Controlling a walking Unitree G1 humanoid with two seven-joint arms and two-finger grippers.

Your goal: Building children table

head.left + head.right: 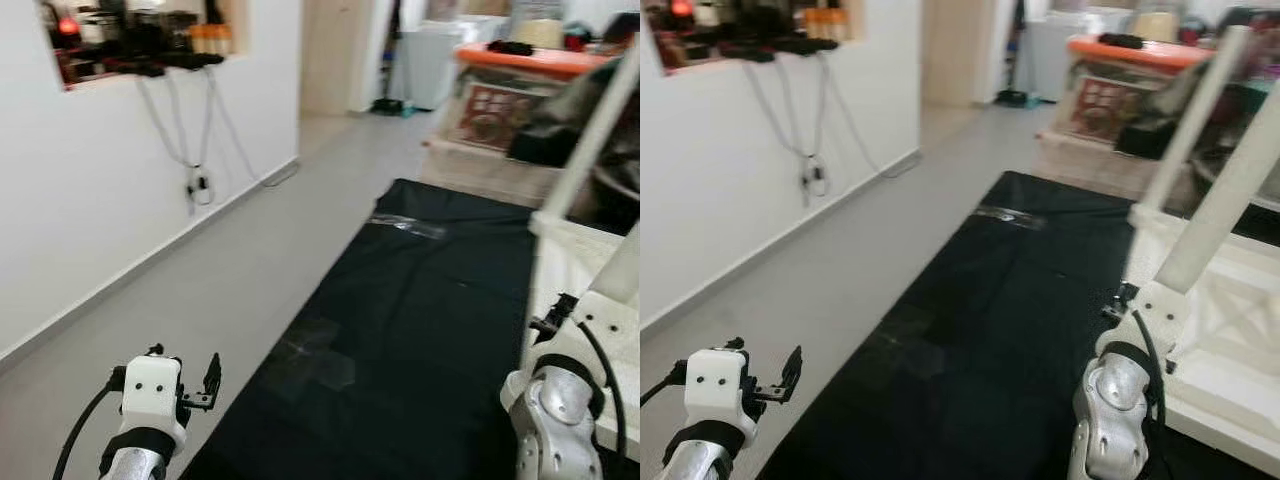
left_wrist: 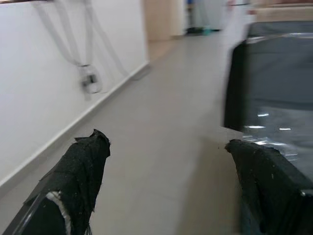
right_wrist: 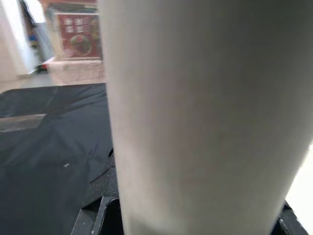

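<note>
Down on the right, the right gripper (image 1: 1140, 300) is pinched around a white table leg (image 1: 1230, 200) that rises tilted from the overturned white tabletop (image 1: 1230, 370), which lies at the right edge of the black sheet (image 1: 420, 330). On the near left, the left gripper (image 2: 166, 152) hovers over the grey floor (image 1: 230, 270) beside the sheet, its black fingers (image 2: 80, 171) spread wide and holding nothing.

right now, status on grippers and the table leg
Left gripper open, empty, over floor. Right gripper at white table leg, grip unclear. Black sheet underneath, nothing blocking.
</note>
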